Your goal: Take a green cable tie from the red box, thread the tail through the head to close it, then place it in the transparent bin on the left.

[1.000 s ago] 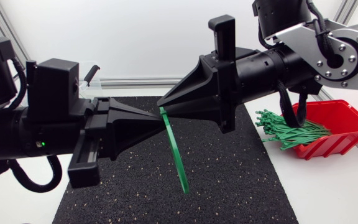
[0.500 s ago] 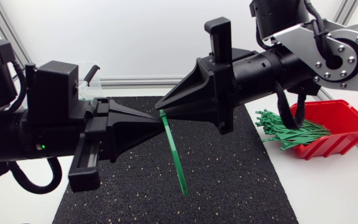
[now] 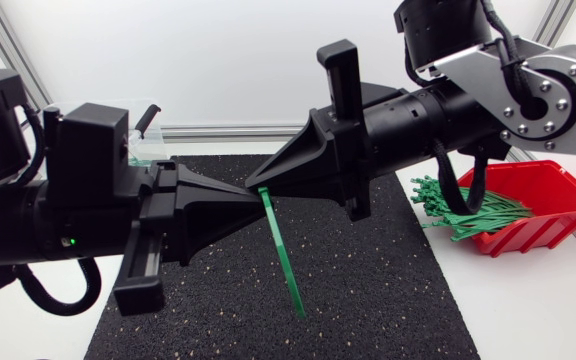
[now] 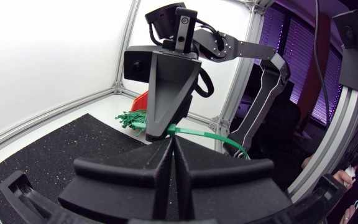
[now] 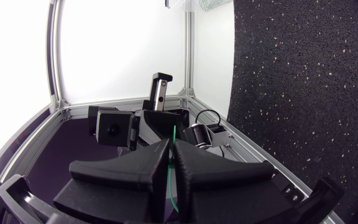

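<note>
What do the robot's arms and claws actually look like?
The left gripper and right gripper are matte black, with broad wedge-shaped fingers tapering to a tip. The right arm has a silver-grey bolted link and a looping black cable.

1. Green plastic cable tie: curved, hanging aloft, slanting downward.
2. Red plastic box: at right, spare green ties spilling over its rim.
3. Transparent bin: left rear, mostly hidden.
</note>
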`<state>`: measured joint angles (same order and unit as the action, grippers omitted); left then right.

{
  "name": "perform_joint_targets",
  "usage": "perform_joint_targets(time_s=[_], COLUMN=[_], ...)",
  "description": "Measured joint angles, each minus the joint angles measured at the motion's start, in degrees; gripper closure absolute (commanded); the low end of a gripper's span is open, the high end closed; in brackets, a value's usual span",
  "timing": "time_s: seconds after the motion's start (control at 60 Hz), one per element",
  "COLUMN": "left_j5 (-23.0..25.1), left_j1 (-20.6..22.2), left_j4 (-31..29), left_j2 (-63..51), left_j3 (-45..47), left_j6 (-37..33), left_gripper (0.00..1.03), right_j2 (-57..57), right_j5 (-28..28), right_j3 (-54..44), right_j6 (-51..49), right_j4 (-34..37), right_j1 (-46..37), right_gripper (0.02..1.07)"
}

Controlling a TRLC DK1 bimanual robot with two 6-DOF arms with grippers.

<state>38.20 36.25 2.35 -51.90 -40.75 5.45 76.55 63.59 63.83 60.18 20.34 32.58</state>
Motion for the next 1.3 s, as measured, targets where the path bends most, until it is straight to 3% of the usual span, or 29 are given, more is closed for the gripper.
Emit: perform_joint_targets(time_s=[0.467,1.167,1.2,1.25,1.3], left_j5=[-7.61,-9.92,-9.73,-9.01,-8.04], left_j1=[3.28,7.26,7.04,6.69,5.90], left_j4=[-3.15,-4.98,-5.07,-5.11,-5.35], left_j2=[2.14,3.63,3.56,3.39,3.10], left_j3=[0.87,1.07,1.07,1.07,1.05], left_j6=[0.00,-0.22,-0.61,-1.07,-1.40], left_gripper=[1.00,1.00,1.00,1.00,1.00], right_j2=[3.91,5.90,5.42,4.28,2.97], right_j5=[0.70,-0.98,-1.33,-1.95,-2.34], right_j3=[-0.15,0.31,0.20,-0.04,-0.22], right_j6=[0.20,0.22,0.22,0.20,0.00], right_j4=[-2.80,-3.85,-3.85,-3.82,-3.26], right_j1=[-0.70,-1.18,-1.18,-1.18,-1.20], right_gripper=[1.01,1.01,0.98,0.73,0.61])
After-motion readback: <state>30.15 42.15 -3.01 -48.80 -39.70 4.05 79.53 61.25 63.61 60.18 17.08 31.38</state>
